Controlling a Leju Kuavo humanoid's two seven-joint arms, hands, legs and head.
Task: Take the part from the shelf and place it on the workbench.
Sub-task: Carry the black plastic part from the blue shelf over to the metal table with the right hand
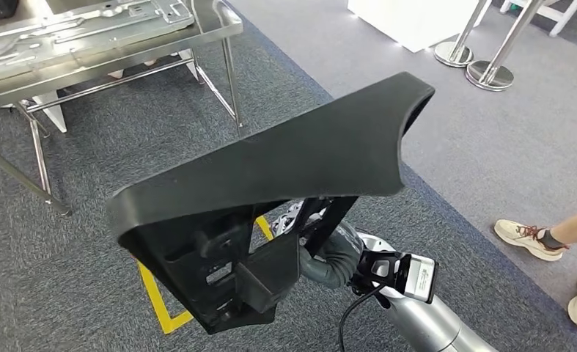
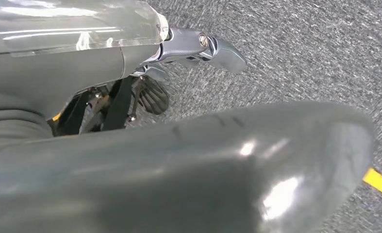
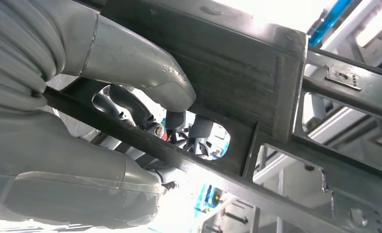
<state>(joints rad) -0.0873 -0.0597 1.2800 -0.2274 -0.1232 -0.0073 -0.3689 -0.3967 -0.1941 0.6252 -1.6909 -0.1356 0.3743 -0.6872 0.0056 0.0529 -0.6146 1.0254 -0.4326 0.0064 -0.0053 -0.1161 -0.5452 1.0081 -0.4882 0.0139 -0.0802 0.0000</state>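
Gripping a large black moulded part [image 1: 270, 169], the right hand [image 3: 121, 111] closes on one of its ribbed inner bars, thumb over the top of the bar and darker fingers [image 3: 130, 109] curled through an oval opening, as the right wrist view shows; the part rides in the air before the robot, broad smooth face up and tilted, its open ribbed underside turned toward the body, well apart from the metal workbench [image 1: 109, 44] at upper left. Right arm [image 1: 424, 323]: silver, rising from the lower edge under the part, a cable looped beside it. Left hand [image 2: 198, 46]: seen close in the left wrist view over grey carpet [image 2: 300, 48], with a smooth dark surface, possibly the part, close beside it; whether it holds anything cannot be told. Floor: grey carpet with yellow tape marking [image 1: 157, 301] below the part. Bystander: a person's shoes [image 1: 527, 238] at right edge. Chrome stanchion bases [image 1: 489, 75] at upper right
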